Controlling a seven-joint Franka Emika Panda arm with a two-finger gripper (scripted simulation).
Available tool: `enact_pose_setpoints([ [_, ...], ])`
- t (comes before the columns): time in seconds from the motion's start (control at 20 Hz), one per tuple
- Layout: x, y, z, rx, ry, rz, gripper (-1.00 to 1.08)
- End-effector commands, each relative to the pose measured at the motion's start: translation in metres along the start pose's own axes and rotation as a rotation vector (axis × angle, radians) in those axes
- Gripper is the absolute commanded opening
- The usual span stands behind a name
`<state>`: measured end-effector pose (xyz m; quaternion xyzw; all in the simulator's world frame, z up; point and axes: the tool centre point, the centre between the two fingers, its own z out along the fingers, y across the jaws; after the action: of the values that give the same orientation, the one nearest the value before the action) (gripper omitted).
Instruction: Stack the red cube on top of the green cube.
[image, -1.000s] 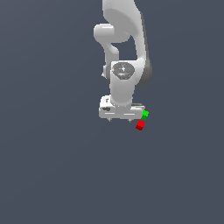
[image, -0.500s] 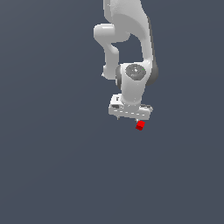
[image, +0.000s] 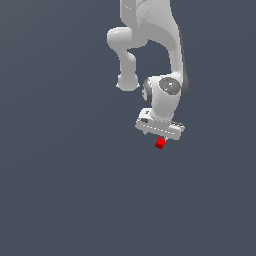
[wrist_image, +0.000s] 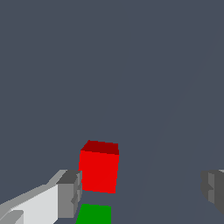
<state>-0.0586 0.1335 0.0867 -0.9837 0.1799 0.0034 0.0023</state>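
The claw (wrist_image: 140, 188) hung wide open over the desk (image: 65, 190), gripping nothing! In the wrist view its two grey fingers (wrist_image: 70, 192) stood far apart, with the red cube (wrist_image: 99, 170) sitting between them but much closer to one finger, nearly touching it, and a big gap on the other side. Just beside the red cube lay the green cube (wrist_image: 94, 214), cut off at the frame's edge, the two near each other but apart. So nothing stacked yet, folks.

From the exterior view, the arm (image: 150, 50) leaned down low, and the red cube peeked out right under the claw's body. The green cube could not be seen there; the claw hid it.

How would that red cube handle? My call: rigid, light, flat-sided, nothing fragile about it. Smooth faces could be a touch slippery, so a square pinch on two opposite side faces, around mid-height, looked the safe bet. The claw wanted centring first, or the near finger might nudge the cube sideways as it closed. With the green cube so close, a stray finger could bump it too.

Labels? None at all. No writing, no brand, just plain red, plain green, white arm and bare grey desk.
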Motion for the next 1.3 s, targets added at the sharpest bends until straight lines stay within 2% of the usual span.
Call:
enact_pose_setpoints([
  [0.0,-0.005,-0.009,0.005,-0.001,0.003,0.034,1.0],
  [0.5,-0.015,-0.032,0.016,-0.003,0.008,0.108,1.0],
  [0.9,-0.016,-0.034,0.02,-0.003,0.008,0.111,1.0],
  [1.25,-0.016,-0.034,0.048,-0.003,0.008,0.113,1.0],
])
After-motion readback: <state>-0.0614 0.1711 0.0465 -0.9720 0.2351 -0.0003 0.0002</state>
